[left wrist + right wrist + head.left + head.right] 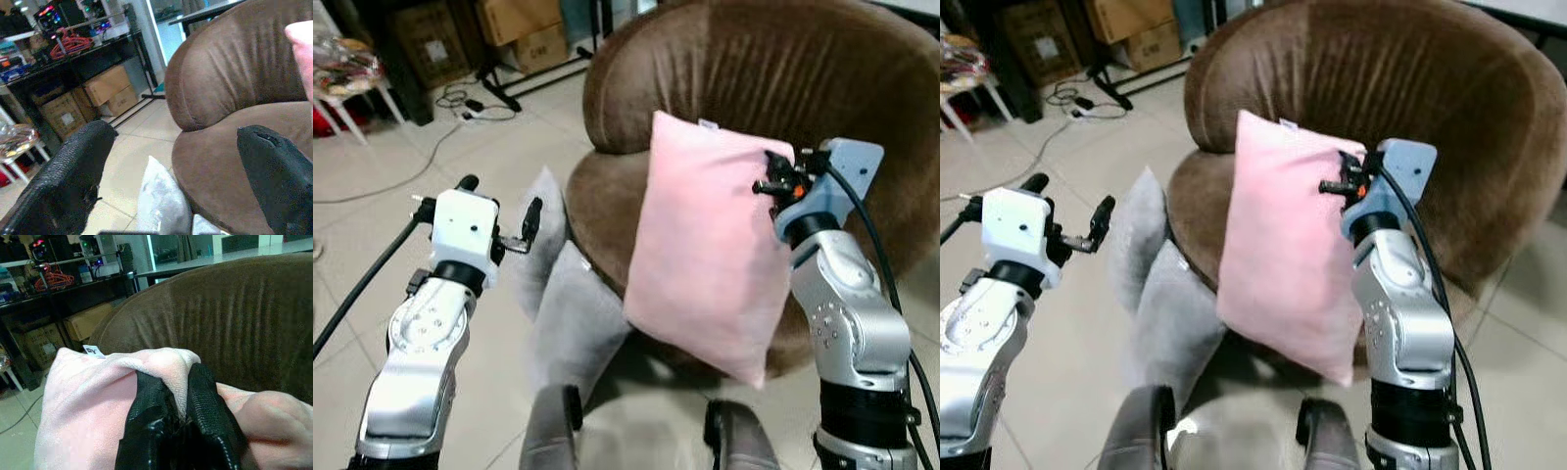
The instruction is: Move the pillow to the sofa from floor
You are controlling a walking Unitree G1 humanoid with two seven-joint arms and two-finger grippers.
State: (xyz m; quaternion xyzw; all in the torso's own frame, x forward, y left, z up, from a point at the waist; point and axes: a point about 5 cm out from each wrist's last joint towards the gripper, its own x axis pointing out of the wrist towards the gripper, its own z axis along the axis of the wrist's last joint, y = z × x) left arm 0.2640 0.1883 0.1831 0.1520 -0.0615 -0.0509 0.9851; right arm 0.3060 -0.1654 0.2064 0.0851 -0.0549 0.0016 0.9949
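Pink pillow point(705, 245) is lifted off the floor, pinched at its upper edge by the right gripper point(178, 406), hanging before the brown sofa point(803, 88) at 12 o'clock. Placement remains. Left gripper point(171, 186) is spread, empty.

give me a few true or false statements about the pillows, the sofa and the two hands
1. The right hand pinches the pink fabric pillow. True.
2. The pink pillow lies flat on the floor. False: it hangs in the air in front of the round brown velvet sofa.
3. The left hand is open and holds nothing. True.
4. The grey pillows sit on the sofa seat. False: they lean against the sofa's base, down at the floor.
5. Cardboard boxes stand beyond the sofa. True.
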